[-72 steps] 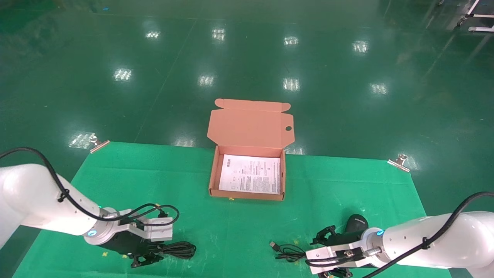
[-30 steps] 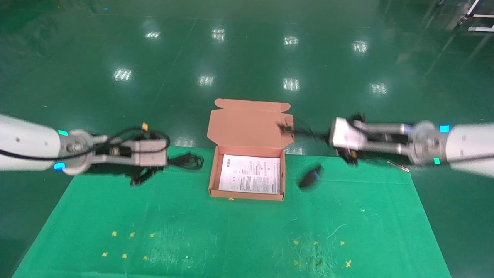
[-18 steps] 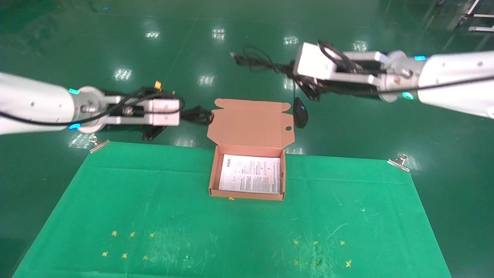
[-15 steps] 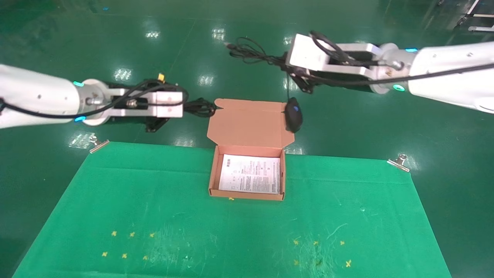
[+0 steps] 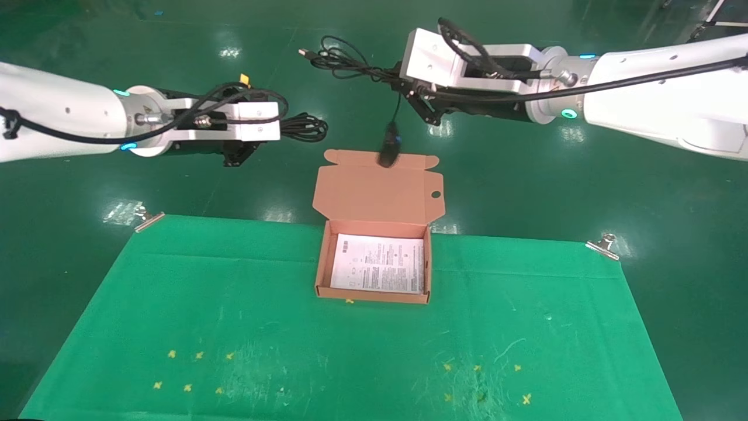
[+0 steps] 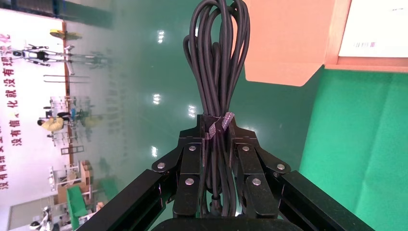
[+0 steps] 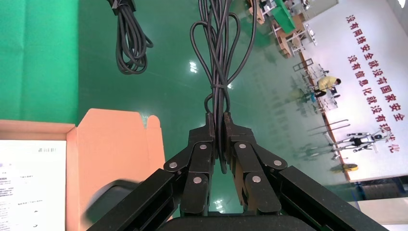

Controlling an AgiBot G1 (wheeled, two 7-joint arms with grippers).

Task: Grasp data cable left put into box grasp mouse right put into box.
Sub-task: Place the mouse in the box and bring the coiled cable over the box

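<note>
The box (image 5: 373, 295) stands open at the cloth's far middle, its flap lid (image 5: 380, 190) up, a printed sheet inside. My left gripper (image 5: 281, 126) is shut on the data cable (image 5: 305, 127), a looped black bundle held in the air left of the lid; the left wrist view shows the gripper (image 6: 216, 131) clamped on the cable (image 6: 219, 57). My right gripper (image 5: 403, 83) is shut on the mouse's cord (image 5: 345, 60). The mouse (image 5: 389, 146) hangs below it by the cord, over the lid's far edge. In the right wrist view the gripper (image 7: 217, 121) pinches the cord (image 7: 219, 48).
A green cloth (image 5: 234, 316) covers the table, held by metal clips at the far left (image 5: 149, 219) and far right (image 5: 605, 244) corners. Small yellow marks dot its near part. Glossy green floor lies beyond. The right wrist view also shows the held data cable (image 7: 130, 43).
Both arms rose from the near cloth with their loads and moved toward the box. In the last half second the right gripper shifted left and the hanging mouse swung left over the lid.
</note>
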